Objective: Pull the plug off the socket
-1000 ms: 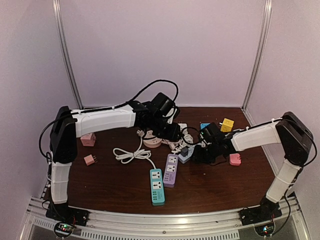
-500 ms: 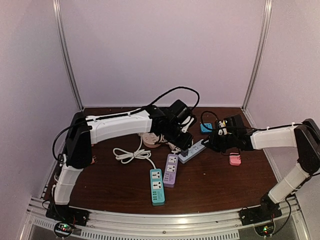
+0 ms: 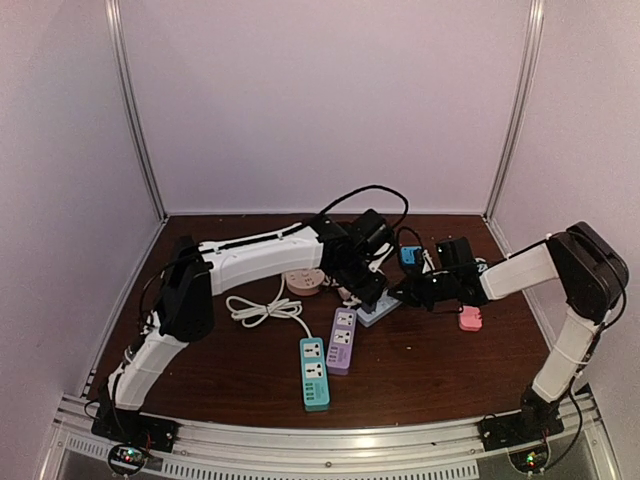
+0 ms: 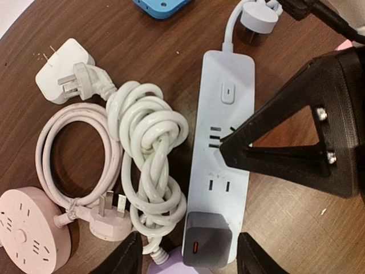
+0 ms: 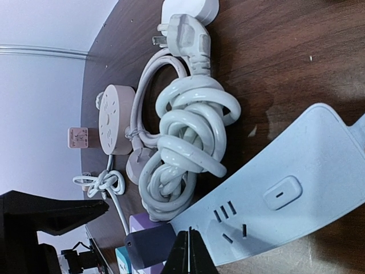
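Left wrist view: grey plug (image 4: 206,245) sits at the near end of the pale blue power strip (image 4: 225,85), which runs lengthwise away toward its cord. Left gripper (image 4: 191,260) straddles the plug, spread; right gripper (image 5: 191,251), pressed together, is over the strip's middle. White cable (image 4: 151,160) crowds one side, bare bench (image 4: 285,228) the other.

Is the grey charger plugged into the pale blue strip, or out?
In: the grey charger sits seated on the end socket of the strip.

No legible text, brand or number on pale blue power strip (image 4: 228,114), grey plug (image 4: 206,246), or elsewhere.
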